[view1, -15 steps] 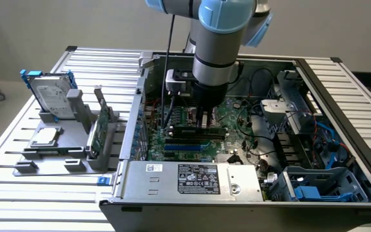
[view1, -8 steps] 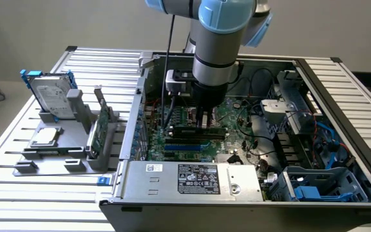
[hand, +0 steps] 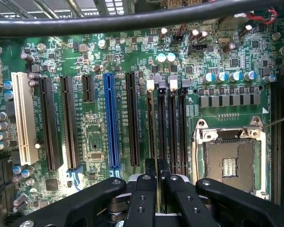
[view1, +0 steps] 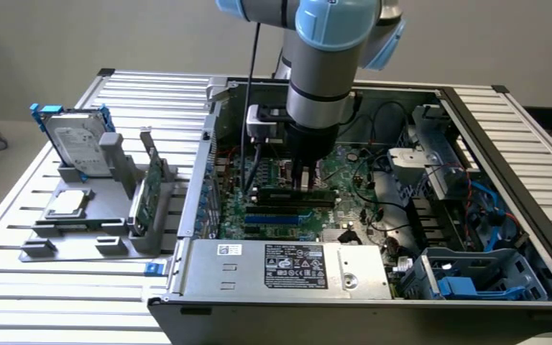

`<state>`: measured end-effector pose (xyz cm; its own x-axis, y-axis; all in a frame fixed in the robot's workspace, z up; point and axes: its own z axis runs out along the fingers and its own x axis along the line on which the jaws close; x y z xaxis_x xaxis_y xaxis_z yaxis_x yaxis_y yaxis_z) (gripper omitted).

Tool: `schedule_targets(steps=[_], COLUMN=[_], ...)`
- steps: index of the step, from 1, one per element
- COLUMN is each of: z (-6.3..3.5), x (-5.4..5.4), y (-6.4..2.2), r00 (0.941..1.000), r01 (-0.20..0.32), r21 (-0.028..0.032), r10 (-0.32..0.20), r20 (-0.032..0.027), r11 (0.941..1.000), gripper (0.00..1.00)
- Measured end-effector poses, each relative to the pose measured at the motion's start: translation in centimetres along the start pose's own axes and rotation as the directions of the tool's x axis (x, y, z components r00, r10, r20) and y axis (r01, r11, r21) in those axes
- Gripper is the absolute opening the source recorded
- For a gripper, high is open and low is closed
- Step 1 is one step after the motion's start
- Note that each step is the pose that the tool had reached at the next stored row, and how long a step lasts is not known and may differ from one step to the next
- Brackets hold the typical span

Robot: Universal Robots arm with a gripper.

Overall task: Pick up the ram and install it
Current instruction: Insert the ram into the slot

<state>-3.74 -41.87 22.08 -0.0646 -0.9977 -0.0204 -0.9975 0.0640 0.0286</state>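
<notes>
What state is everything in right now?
computer case, open, side off
gripper, inside the case, over the memory slots
ram, under the gripper; seating unclear
processor socket, empty
hard drive, upright in stand
expansion card, upright in stand

The gripper (view1: 304, 184) is down inside the computer case (view1: 506, 136). Case walls, cables (view1: 391, 118) and the power box (view1: 286, 264) crowd around; above is open.
</notes>
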Motion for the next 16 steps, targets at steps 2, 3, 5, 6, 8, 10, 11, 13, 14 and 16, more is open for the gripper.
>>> schedule_targets(steps=[2, 3, 5, 6, 8, 10, 11, 13, 14, 16], z=[0.04, 0.06, 0.1, 0.12, 0.14, 0.15, 0.15, 0.15, 0.16, 0.16], x=[0.0, 0.0, 0.0, 0.0, 0.0, 0.0, 0.0, 0.0, 0.0, 0.0], y=[0.0, 0.0, 0.0, 0.0, 0.0, 0.0, 0.0, 0.0, 0.0, 0.0], r00=[1.0, 1.0, 1.0, 1.0, 1.0, 1.0, 1.0, 0.9999, 0.9999, 0.9999], r01=[0.002, 0.003, 0.004, 0.005, 0.007, 0.008, 0.009, 0.011, 0.012, 0.015], r21=[0.0001, 0.0003, 0.0003, 0.0004, 0.0006, 0.0011, 0.0012, 0.0014, 0.0015, 0.0017], r10=[-0.002, -0.003, -0.004, -0.005, -0.007, -0.008, -0.009, -0.011, -0.012, -0.015], r20=[0.0, -0.0001, 0.0, -0.0001, -0.0002, -0.0001, -0.0002, -0.0002, -0.0002, -0.0002], r11=[1.0, 1.0, 1.0, 1.0, 1.0, 1.0, 1.0, 0.9999, 0.9999, 0.9999], gripper=[0.14, 0.14, 0.14, 0.14, 0.14, 0.14, 0.14, 0.14, 0.14, 0.14])
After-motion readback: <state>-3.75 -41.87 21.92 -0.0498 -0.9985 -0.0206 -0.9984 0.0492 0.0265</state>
